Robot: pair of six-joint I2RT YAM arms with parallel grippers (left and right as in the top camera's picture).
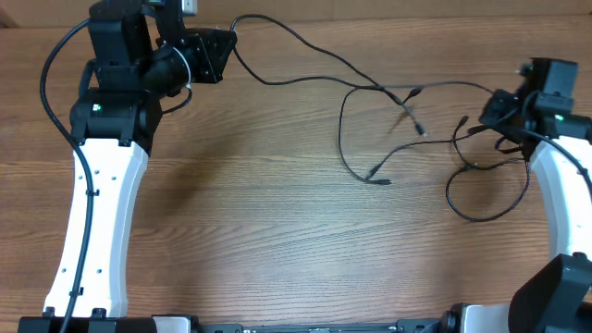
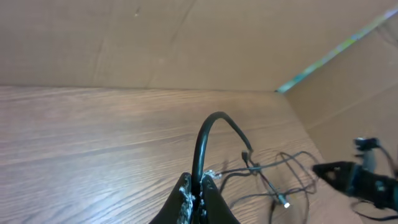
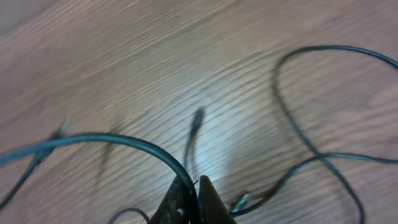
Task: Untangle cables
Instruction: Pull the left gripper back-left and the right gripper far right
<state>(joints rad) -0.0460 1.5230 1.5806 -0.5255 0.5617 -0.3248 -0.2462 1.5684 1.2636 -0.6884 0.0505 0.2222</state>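
My left pincer is clamped shut on one of the cables. In its wrist view the black cord comes up out of the closed tips, arches over and drops away toward the far right. My right pincer is also shut on a cord, which curves into its tips from the left.

From overhead, the cables lie on the far right half of the tabletop. Two strands run from the left pincer across to the tangle, so the long axis is roughly left to right between my two arms. The crossing strands are well away from the left arm and near the right one. Below the tangle a loose bight hangs toward me and ends in a small plug. A wider loop lies just beside the right arm.

I judge that the coming move turns on that line between the pincers. Drawing them apart along it would take up slack, but it might tighten the crossings. The right arm is nearer for working them loose. I cannot tell which strand passes over which there.
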